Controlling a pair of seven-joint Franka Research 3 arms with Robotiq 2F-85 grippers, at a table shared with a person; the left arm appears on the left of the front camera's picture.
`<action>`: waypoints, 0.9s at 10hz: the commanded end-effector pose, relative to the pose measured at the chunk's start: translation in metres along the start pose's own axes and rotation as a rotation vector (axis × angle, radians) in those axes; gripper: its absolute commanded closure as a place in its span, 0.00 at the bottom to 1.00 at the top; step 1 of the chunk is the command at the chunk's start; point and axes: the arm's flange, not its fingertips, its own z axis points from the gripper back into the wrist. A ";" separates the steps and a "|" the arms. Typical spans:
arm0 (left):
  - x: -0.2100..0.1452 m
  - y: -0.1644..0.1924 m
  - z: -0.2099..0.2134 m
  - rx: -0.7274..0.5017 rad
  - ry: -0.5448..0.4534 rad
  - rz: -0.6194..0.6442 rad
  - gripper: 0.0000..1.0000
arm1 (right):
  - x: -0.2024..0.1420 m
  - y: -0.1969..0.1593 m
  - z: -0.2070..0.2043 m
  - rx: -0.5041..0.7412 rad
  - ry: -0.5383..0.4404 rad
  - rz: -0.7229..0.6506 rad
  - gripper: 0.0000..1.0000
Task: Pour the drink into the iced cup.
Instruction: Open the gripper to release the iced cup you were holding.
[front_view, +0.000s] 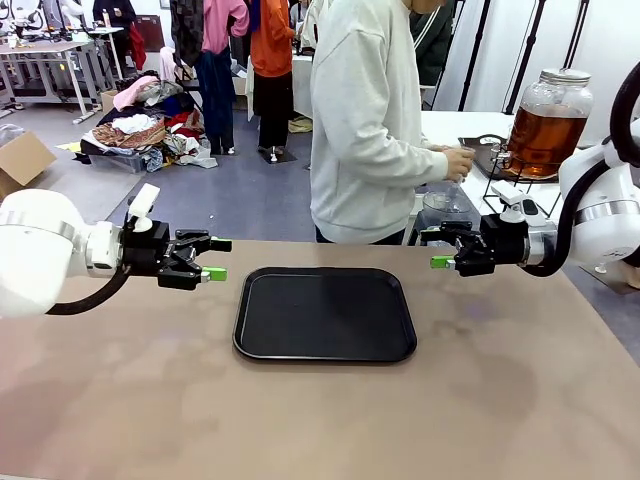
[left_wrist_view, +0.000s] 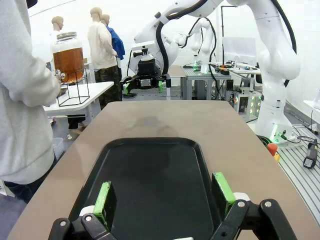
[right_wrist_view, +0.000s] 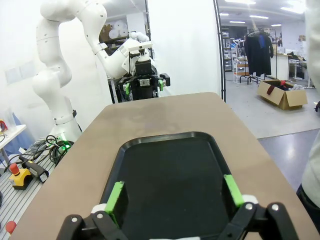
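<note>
The drink (front_view: 545, 135) is amber liquid in a large clear jar with a silvery lid, on a black wire stand on a white side table at the far right; it is also in the left wrist view (left_wrist_view: 68, 61). A person in a white sweatshirt (front_view: 365, 120) stands at the far edge with a hand (front_view: 458, 160) by the jar's tap. Something clear sits below that hand; I cannot tell whether it is the iced cup. My left gripper (front_view: 216, 259) hovers open left of the black tray (front_view: 325, 312). My right gripper (front_view: 441, 250) hovers open at the tray's far right, with nothing between its fingers.
The tray (left_wrist_view: 150, 180) lies bare between my left fingers (left_wrist_view: 104, 202) and the far-off right gripper (left_wrist_view: 145, 82). In the right wrist view the tray (right_wrist_view: 170, 175) lies ahead of my right gripper (right_wrist_view: 175, 197). Brown tabletop surrounds the tray.
</note>
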 end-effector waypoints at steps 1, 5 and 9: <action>0.001 0.000 0.000 0.000 -0.002 -0.006 0.00 | 0.003 -0.002 0.001 -0.004 0.004 0.000 0.00; 0.001 0.000 0.000 0.000 -0.002 -0.006 0.00 | 0.003 -0.002 0.001 -0.004 0.004 0.000 0.00; 0.001 0.000 0.000 0.000 -0.002 -0.006 0.00 | 0.003 -0.002 0.001 -0.004 0.004 0.000 0.00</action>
